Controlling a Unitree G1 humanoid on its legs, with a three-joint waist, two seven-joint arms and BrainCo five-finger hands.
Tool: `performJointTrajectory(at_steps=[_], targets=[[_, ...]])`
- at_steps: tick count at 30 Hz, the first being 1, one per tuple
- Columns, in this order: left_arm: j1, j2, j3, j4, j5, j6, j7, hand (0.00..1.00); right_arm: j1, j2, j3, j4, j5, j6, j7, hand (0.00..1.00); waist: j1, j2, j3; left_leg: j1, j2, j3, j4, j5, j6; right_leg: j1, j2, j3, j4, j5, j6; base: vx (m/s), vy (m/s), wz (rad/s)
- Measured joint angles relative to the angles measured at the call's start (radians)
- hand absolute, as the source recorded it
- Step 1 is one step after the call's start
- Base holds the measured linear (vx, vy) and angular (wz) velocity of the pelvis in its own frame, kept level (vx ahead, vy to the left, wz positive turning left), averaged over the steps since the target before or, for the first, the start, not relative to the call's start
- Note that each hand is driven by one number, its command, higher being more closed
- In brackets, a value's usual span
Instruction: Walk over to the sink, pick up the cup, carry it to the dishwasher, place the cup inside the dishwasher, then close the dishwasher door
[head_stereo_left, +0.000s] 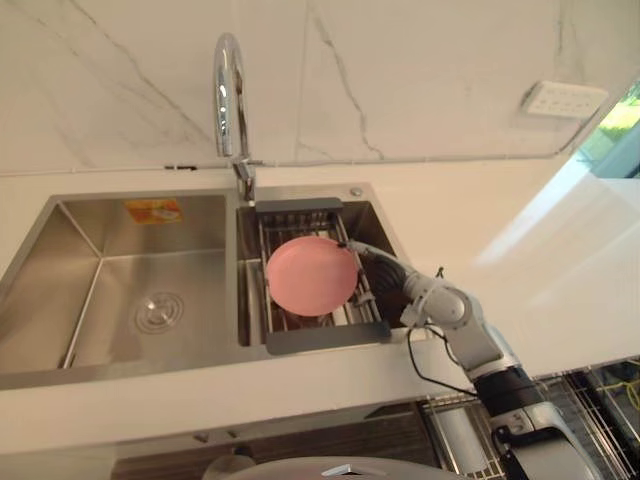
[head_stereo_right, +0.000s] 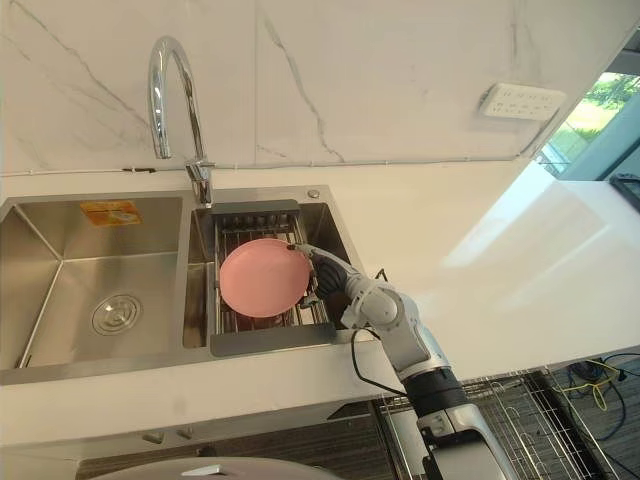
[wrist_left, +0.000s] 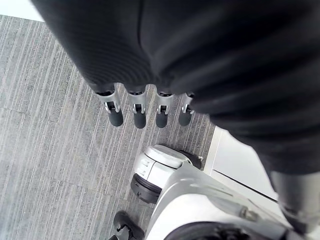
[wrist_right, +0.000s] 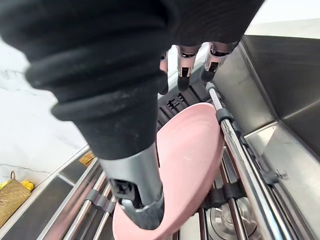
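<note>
A round pink plate (head_stereo_left: 310, 275) leans in the dark drain rack (head_stereo_left: 325, 338) set in the sink's right basin. My right hand (head_stereo_left: 385, 272) reaches in from the right at the plate's right rim. In the right wrist view its thumb (wrist_right: 135, 205) lies on the face of the pink plate (wrist_right: 190, 150), and its fingers (wrist_right: 182, 75) reach past the rim behind it, so the plate sits ungripped between them. My left hand (wrist_left: 140, 107) hangs low over grey floor with fingers straight and nothing in it.
A tall chrome tap (head_stereo_left: 230, 90) stands behind the divider. The left basin (head_stereo_left: 150, 290) holds only its drain. White counter (head_stereo_left: 480, 230) runs to the right below a wall socket (head_stereo_left: 563, 98). A wire dishwasher rack (head_stereo_left: 600, 400) shows at lower right.
</note>
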Motion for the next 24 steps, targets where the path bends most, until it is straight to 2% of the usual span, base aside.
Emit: performJointTrajectory(at_steps=[7,11,13,18,24], targets=[[0.001,0.001,0.000,0.001,-0.001,0.000,0.000,0.00,0.015,0.000,0.003,0.000,-0.045,-0.044,-0.001,0.00,-0.003,-0.003,-0.002,-0.001,0.000,0.003,0.000,-0.003,-0.006,-0.003,0.000,0.003,0.002,-0.003,-0.002,0.00,0.000,0.00],[0.001,0.002,0.000,0.001,-0.003,0.000,0.000,0.00,0.016,0.000,0.025,0.000,-0.109,-0.078,-0.009,0.00,-0.002,-0.005,-0.003,-0.001,0.000,0.003,0.000,-0.005,-0.008,-0.003,0.000,0.003,0.002,-0.003,-0.002,0.00,0.000,0.00],[0.001,0.002,0.000,0.001,-0.003,-0.001,0.000,0.00,0.017,0.000,0.048,0.000,-0.179,-0.111,-0.035,0.00,-0.001,-0.006,-0.003,-0.001,0.001,0.003,0.000,-0.007,-0.008,-0.003,0.000,0.003,0.002,-0.003,-0.002,0.00,0.000,0.00],[0.001,0.005,-0.001,0.001,-0.003,-0.001,0.000,0.00,0.016,-0.001,0.072,-0.002,-0.316,-0.151,-0.124,0.00,0.003,-0.009,-0.005,0.000,0.002,0.003,0.000,-0.004,-0.003,-0.003,0.001,0.003,0.003,-0.004,-0.001,0.00,0.000,0.00],[0.001,0.006,-0.003,0.002,-0.005,-0.001,0.000,0.00,0.012,-0.001,0.125,-0.003,-0.471,-0.178,-0.187,0.00,0.006,-0.010,-0.006,0.000,0.002,0.002,0.000,-0.005,-0.003,-0.003,0.001,0.003,0.004,-0.005,-0.001,0.00,0.000,0.00]])
